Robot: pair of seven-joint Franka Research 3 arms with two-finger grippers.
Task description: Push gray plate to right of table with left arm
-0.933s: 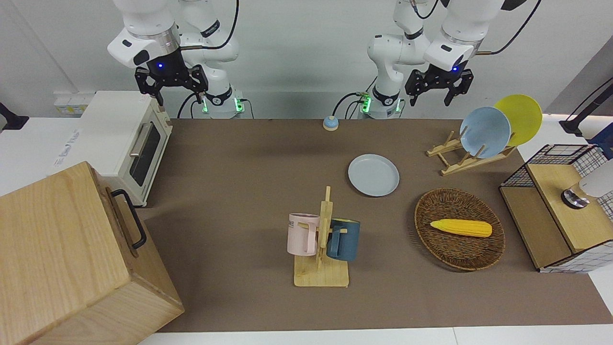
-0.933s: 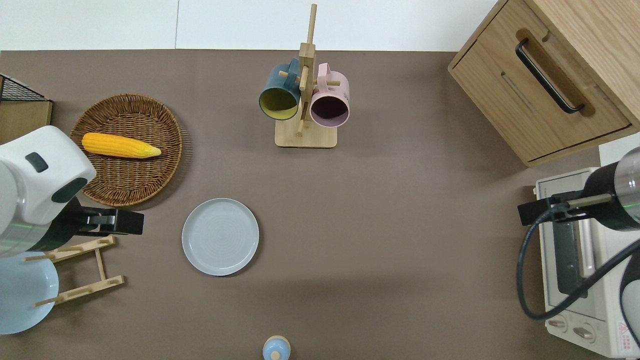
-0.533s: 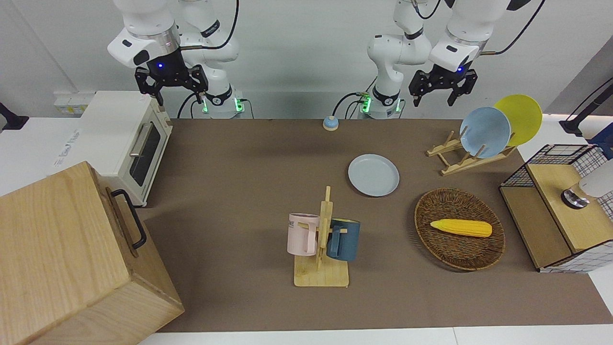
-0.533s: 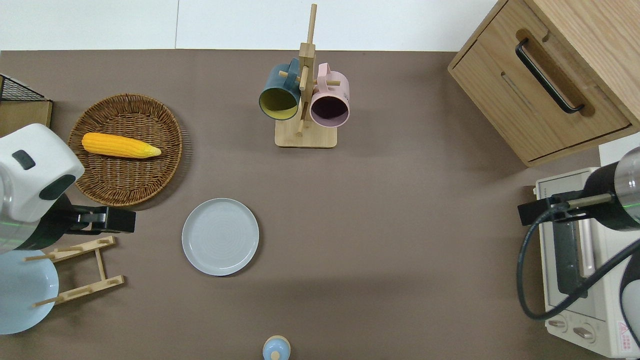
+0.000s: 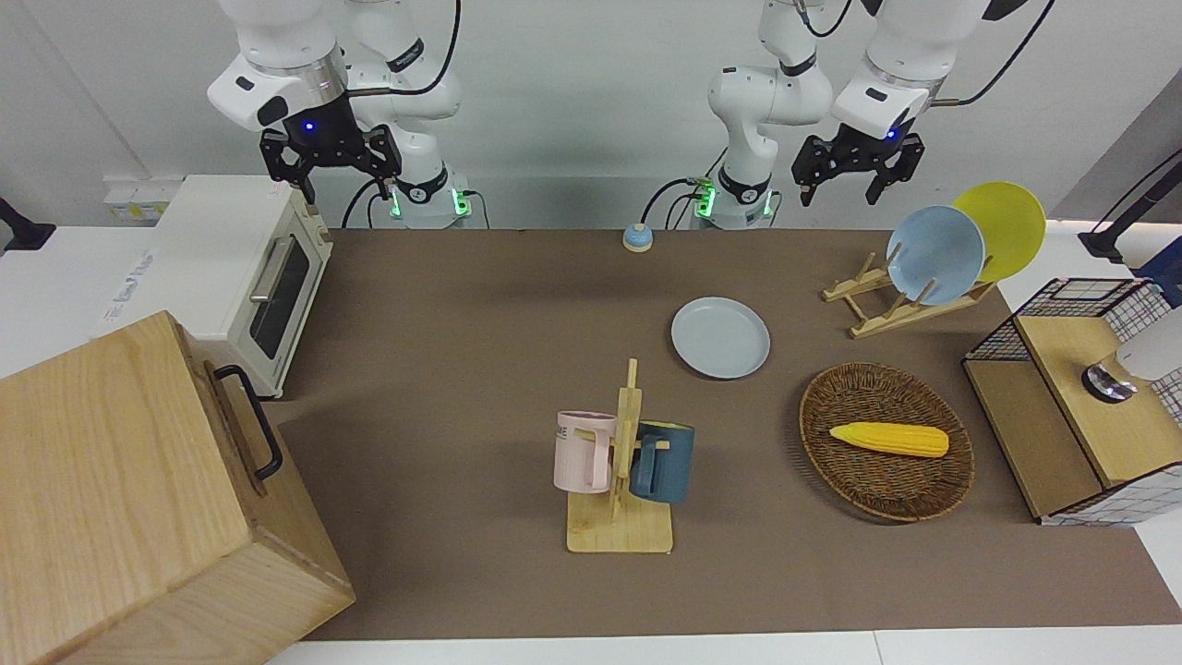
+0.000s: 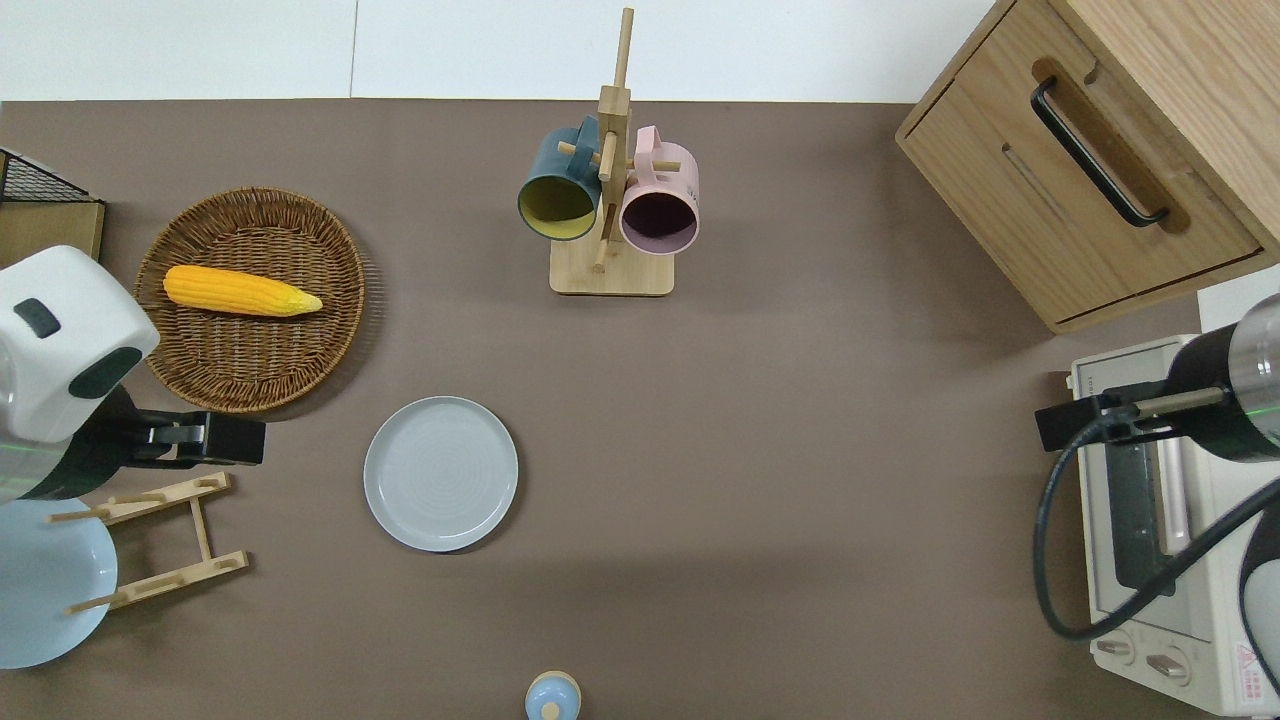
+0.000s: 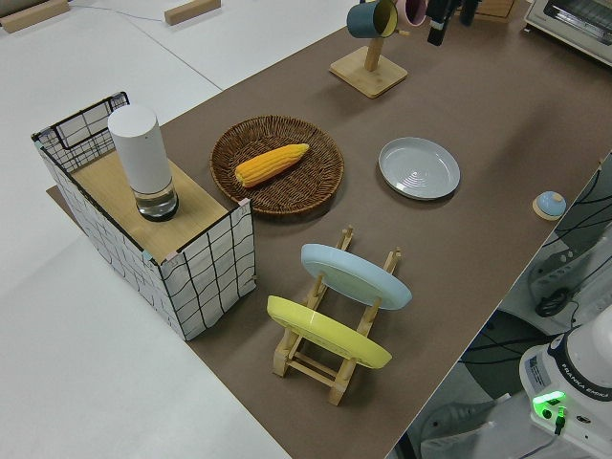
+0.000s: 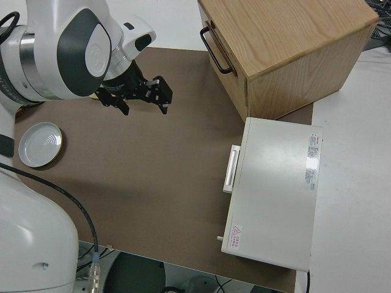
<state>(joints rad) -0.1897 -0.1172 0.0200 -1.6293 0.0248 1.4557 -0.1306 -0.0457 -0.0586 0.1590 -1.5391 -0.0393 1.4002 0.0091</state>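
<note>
Plate: the gray plate (image 6: 441, 473) lies flat on the desk (image 6: 800, 420), between wicker basket (image 6: 255, 300) and mug stand (image 6: 610, 200), untouched. Left pincer (image 5: 856, 169) hangs open and empty above the dish rack (image 6: 160, 540). Descending carelessly, it may strike the rack.

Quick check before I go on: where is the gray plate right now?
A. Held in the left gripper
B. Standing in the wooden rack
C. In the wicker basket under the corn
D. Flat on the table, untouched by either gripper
D: the gray plate lies flat on the table, while the left gripper hangs open, clear of it, near the rack.
</note>
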